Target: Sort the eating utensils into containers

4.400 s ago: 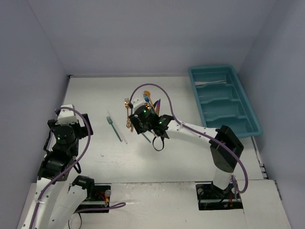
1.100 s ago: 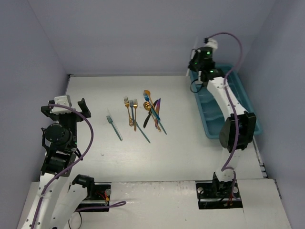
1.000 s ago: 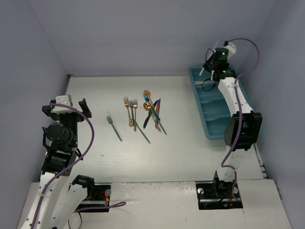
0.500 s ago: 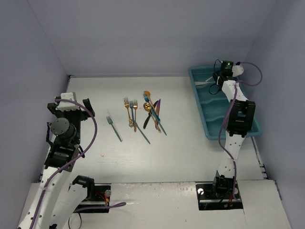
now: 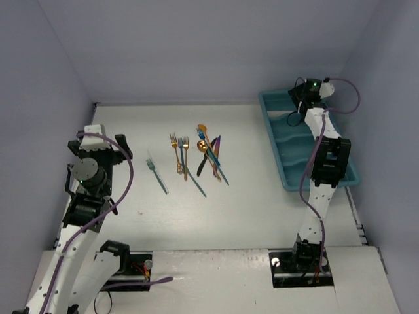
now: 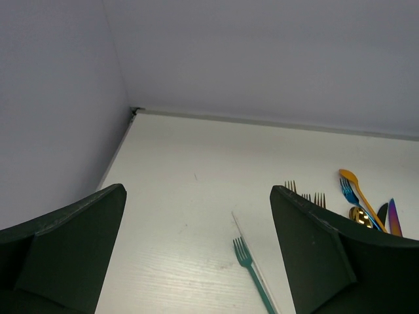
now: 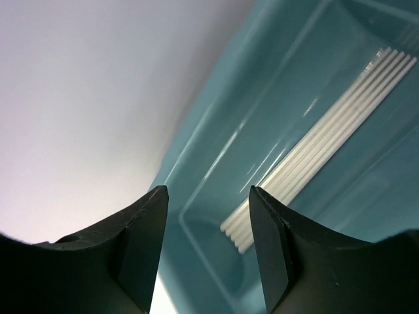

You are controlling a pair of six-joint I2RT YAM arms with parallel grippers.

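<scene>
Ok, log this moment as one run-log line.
right gripper: open above far compartment of tray | clear-white pieces: lying in that compartment | left gripper: open, empty, raised | loose utensils: on table, unsorted

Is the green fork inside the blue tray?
No, the green fork lies out on the white table, far from the blue tray.

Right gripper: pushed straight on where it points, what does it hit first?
Probably the back rim of the tray, or the wall behind it; depth is unclear.
</scene>
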